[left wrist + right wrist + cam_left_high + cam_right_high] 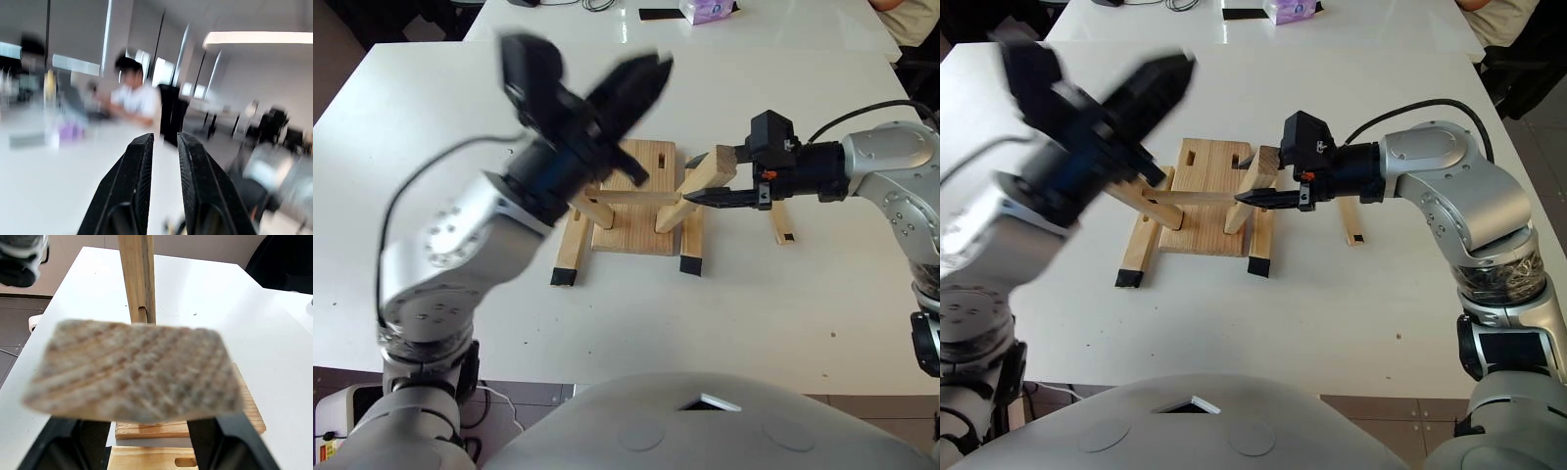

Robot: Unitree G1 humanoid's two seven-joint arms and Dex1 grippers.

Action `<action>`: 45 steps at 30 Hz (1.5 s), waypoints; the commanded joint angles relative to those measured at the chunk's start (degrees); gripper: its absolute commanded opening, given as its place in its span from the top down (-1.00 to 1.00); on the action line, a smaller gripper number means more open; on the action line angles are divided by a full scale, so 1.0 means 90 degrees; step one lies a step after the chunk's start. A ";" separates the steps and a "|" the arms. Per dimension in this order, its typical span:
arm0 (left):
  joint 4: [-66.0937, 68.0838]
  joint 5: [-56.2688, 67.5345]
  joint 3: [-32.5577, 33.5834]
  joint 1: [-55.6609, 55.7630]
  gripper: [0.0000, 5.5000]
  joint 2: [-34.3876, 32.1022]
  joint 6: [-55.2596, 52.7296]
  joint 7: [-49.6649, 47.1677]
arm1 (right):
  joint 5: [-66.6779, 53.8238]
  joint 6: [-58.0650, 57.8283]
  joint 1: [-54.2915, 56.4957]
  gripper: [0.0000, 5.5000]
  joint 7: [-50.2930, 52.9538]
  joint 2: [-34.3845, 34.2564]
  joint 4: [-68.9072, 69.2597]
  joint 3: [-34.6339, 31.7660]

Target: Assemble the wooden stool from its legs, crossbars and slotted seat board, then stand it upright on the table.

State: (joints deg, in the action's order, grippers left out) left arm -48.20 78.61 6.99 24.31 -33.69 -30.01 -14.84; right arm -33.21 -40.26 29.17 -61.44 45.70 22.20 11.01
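The slotted seat board (628,227) lies flat on the white table (450,264). From it rise two legs (570,250) (693,240) joined by a crossbar (631,196); two black-footed legs lie beside it. My right gripper (705,197) is shut on the upper end of a leg (713,172), whose wood grain (132,374) shows between the fingers (73,440). A slotted bar (138,279) runs away from it. A loose leg (782,223) lies behind the right wrist. My left gripper (644,78) is raised high above the stool parts, its fingers (139,171) close together with nothing between them.
A second white table (783,29) stands behind, carrying a purple tissue box (710,10) and a flat black item (661,15). Bare tabletop lies to the left and in front of the stool parts, up to the near edge (636,377).
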 commanded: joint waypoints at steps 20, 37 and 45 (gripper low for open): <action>-0.0456 -0.2308 -0.1941 -0.2284 1.00 0.0910 -0.0873 0.0889 | -0.0175 -0.1016 0.1023 0.26 -0.0537 -0.0223 -0.0281 0.0530; 0.0762 -0.3434 -0.1510 -0.3978 1.00 0.0933 -0.0301 0.1892 | -0.0209 -0.1677 0.0815 0.26 -0.0222 -0.0472 0.0135 0.0189; 0.0891 -0.3654 -0.1121 -0.4140 1.00 0.0961 -0.0199 0.2124 | -0.0019 -0.0870 0.0114 0.02 -0.0215 -0.0438 0.0048 0.0027</action>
State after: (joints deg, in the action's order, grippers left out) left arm -40.06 44.51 -2.22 -12.87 -24.99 -30.90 0.81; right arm -32.70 -48.97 31.87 -64.47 42.86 22.30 11.24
